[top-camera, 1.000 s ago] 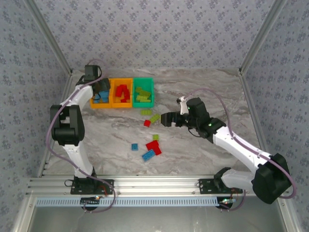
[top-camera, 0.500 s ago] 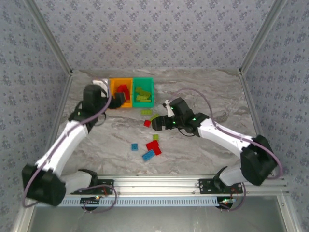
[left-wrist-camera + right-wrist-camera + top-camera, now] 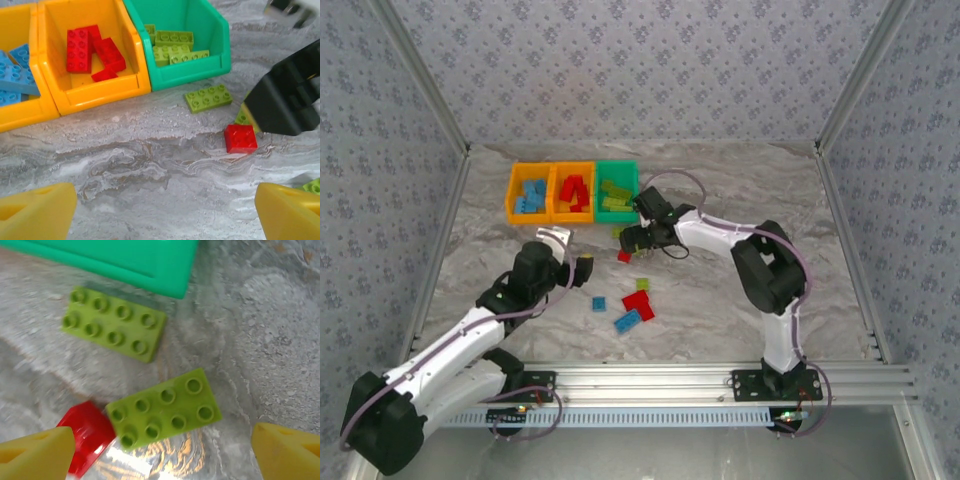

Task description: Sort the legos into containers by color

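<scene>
Top external view: on the marbled worktop [image 3: 740, 190] both arms have changed place within the last second. The left arm has gone away from the containers [image 3: 573, 190] at the upper left and drawn back to the lower left. The left fingers [image 3: 582, 268] hang released and empty over bare worktop, so I judge its last delivery is finished. The right arm has swung in from the right. The right fingers [image 3: 630, 238], spread and grasping nothing, now stand just below the green container [image 3: 617, 188]. Right wrist view has a lime brick [image 3: 165, 407] lying flat ahead of them, against a small red brick [image 3: 87, 435]; it seems the next pick. Several legos [image 3: 638, 303] remain loose at the middle of the frame, and the others lie sorted by colour in the containers.
</scene>
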Robot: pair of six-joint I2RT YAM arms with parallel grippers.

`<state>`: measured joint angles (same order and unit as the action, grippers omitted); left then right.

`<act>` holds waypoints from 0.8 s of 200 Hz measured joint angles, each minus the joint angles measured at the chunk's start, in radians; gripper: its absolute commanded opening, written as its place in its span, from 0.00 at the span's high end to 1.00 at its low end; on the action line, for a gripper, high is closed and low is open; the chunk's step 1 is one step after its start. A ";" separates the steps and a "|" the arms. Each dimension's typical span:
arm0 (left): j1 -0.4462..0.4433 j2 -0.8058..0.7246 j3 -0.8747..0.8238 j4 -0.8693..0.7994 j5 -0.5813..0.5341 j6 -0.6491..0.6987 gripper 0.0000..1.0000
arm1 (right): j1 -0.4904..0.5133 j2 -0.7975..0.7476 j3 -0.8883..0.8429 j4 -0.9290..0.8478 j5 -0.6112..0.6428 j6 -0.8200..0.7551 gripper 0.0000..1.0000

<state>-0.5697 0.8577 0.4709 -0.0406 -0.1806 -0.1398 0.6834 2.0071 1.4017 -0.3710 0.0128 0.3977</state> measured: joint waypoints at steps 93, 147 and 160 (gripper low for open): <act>0.000 -0.006 -0.001 0.045 -0.024 0.001 0.04 | 0.101 0.140 0.183 -0.185 0.277 0.419 0.17; 0.000 -0.006 -0.001 0.045 -0.032 0.001 0.04 | 0.139 0.158 0.179 -0.232 0.362 0.482 0.50; 0.000 -0.006 -0.001 0.045 -0.035 0.001 0.03 | 0.138 0.148 0.159 -0.220 0.367 0.488 0.55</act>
<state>-0.5697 0.8520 0.4698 0.0048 -0.2153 -0.1390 0.8219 2.1551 1.5612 -0.5911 0.3801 0.8860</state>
